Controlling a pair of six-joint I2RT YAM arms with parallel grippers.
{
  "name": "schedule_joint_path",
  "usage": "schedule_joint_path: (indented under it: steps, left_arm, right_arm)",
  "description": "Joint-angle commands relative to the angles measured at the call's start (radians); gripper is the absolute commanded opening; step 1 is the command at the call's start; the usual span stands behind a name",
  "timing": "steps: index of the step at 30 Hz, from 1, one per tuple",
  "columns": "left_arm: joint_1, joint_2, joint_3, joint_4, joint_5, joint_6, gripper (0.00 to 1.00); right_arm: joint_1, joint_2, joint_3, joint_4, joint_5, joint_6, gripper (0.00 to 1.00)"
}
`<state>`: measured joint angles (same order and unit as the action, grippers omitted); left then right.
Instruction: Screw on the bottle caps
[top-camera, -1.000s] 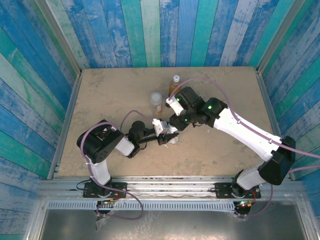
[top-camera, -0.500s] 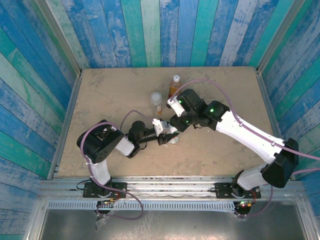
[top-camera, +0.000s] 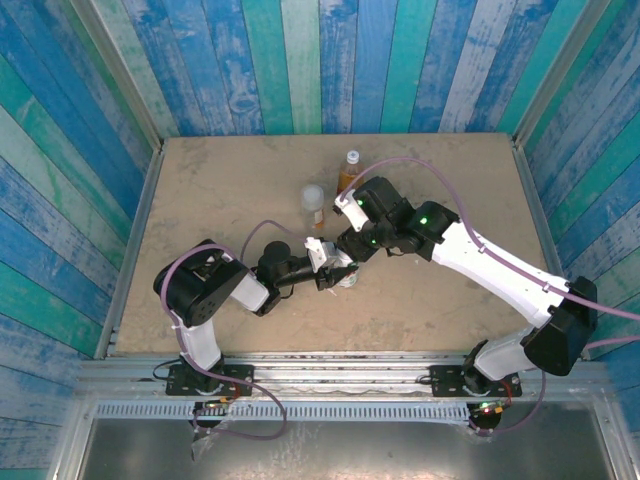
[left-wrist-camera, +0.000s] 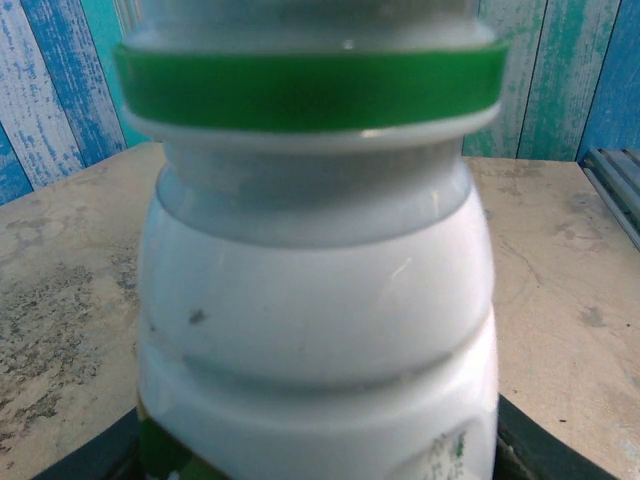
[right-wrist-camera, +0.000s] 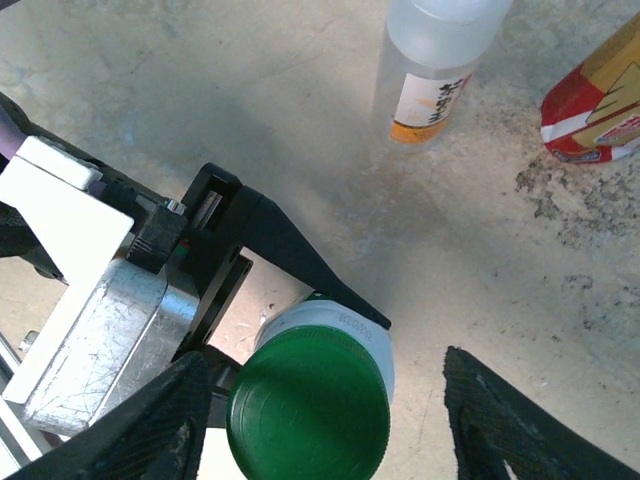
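Tan tabletop (top-camera: 200, 220), walled by blue and green planks (top-camera: 300, 60) on three sides. Broad bare stretches toward the left and right edges and along the near edge.

Near mid-table, a shade toward the near edge: white plastic bottle (left-wrist-camera: 320, 330), upright, clamped low on its body by the left gripper (top-camera: 338, 278). On its neck, a dark green round plastic cap (right-wrist-camera: 308, 405); threaded down or merely resting, cannot tell. Straddling that cap from above, the right gripper (right-wrist-camera: 327, 355), spread wide, with a clear gap on one side and close to the cap on the other.

Green print low on the white bottle, too blurred to read.

Toward the far edge, centre: short clear plastic bottle (right-wrist-camera: 430, 70), white label with dark characters, unreadable. Just beside it, amber-liquid bottle (right-wrist-camera: 590, 110) with a red label. Both close by the right arm's wrist, apart from the held bottle.
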<state>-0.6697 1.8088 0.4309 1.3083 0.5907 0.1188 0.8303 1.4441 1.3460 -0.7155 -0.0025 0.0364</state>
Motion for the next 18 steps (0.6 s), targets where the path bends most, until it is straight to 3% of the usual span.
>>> schedule_joint_path:
  steps: [1,8,11,14,18]
  left_arm:
    - [-0.005,-0.024,-0.007,-0.109,0.010,0.022,0.56]
    - [-0.005,-0.021,-0.006,-0.109,0.012,0.021,0.56]
    - [-0.005,-0.022,-0.007,-0.112,0.013,0.021,0.56]
    - [-0.005,-0.024,-0.007,-0.112,0.014,0.022,0.56]
    - [-0.006,-0.024,-0.008,-0.113,0.013,0.024,0.56]
  right_arm:
    - [0.006,-0.025,-0.006,0.007,0.012,0.003,0.67]
    - [0.006,-0.056,-0.017,0.040,0.024,0.012,0.83]
    - [0.004,-0.080,-0.032,0.072,0.042,0.028,0.85]
    - [0.000,-0.098,-0.055,0.099,0.064,0.046,0.79]
    - [-0.012,-0.098,-0.078,0.103,0.062,0.052,0.59]
